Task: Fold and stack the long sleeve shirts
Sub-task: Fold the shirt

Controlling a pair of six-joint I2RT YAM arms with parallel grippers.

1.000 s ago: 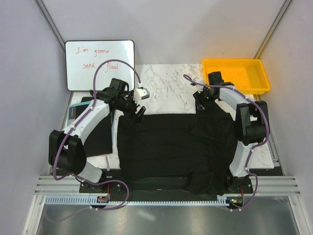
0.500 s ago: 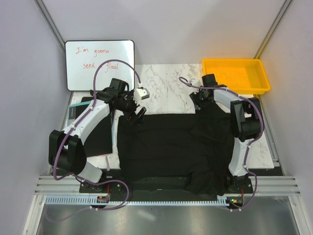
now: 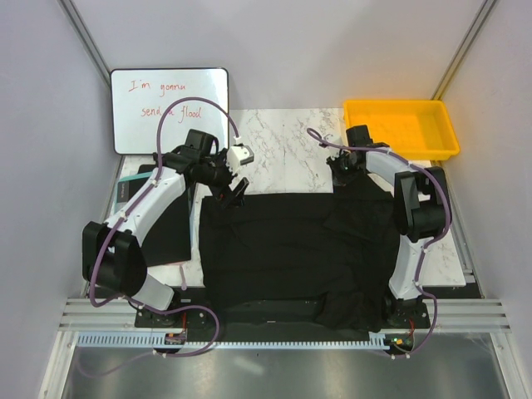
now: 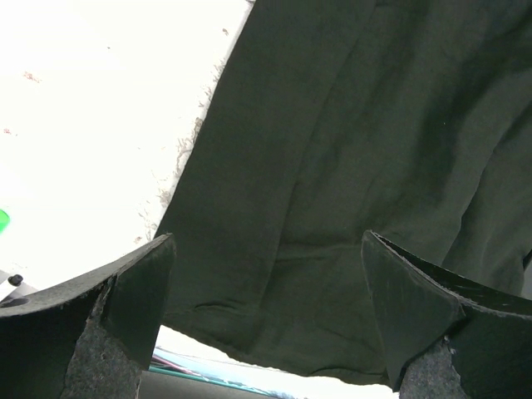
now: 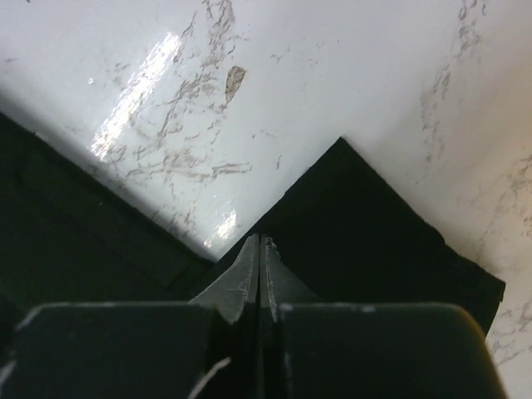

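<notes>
Right wrist cam: my R tool (image 5: 259, 243) is pressed together at shirt (image 5: 374, 233) far-right corner; L tool (image 4: 266, 241) spread wide over far-left edge.

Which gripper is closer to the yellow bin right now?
Right. The right gripper is at the shirt's far-right edge, just left of the yellow bin; the left gripper is open over the shirt's far-left corner, well away.

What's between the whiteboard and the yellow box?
The top view shows bare marble table between the whiteboard and yellow box; only a purple cable loops nearby.
</notes>
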